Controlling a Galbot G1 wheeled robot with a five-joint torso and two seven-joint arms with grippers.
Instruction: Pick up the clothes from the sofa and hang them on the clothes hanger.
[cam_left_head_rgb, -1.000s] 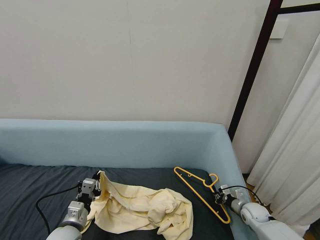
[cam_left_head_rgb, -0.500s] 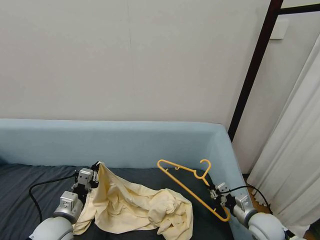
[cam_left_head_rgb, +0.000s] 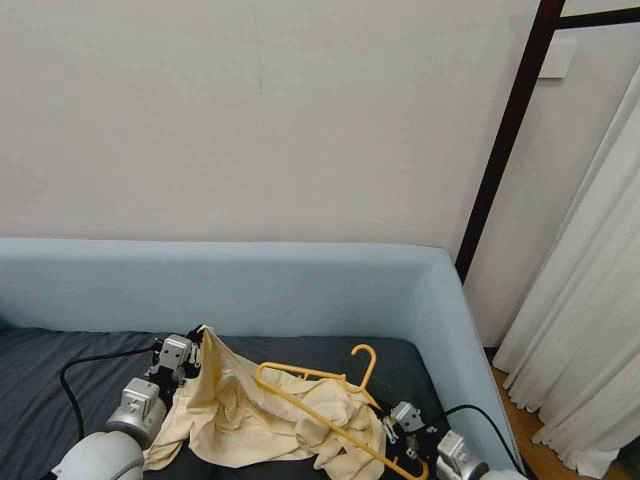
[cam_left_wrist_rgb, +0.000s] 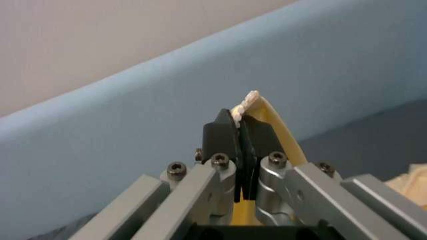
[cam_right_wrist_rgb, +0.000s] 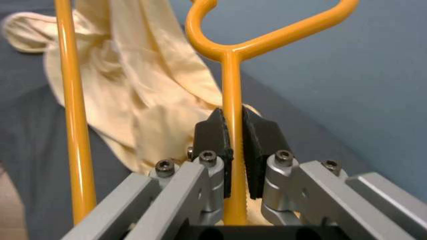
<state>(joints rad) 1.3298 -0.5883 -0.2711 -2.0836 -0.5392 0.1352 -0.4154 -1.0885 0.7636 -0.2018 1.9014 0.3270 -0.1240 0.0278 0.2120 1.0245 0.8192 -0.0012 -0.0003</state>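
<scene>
You've got the left gripper (cam_left_head_rgb: 192, 346) at lower left of the head view, jaws clamped on a lifted corner of the cream clothes (cam_left_head_rgb: 250, 420) on the sofa (cam_left_head_rgb: 300, 290) seat, and the right gripper (cam_left_head_rgb: 398, 428) at lower right, jaws pinching the orange hanger (cam_left_head_rgb: 300, 372) held over that cloth

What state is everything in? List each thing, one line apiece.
cream garment: crumpled on the sofa seat, one corner lifted.
orange hanger: held tilted over the garment, hook up, nothing hung on it.
left gripper: shut on the garment's lifted corner.
right gripper: shut on the hanger's bar.
</scene>
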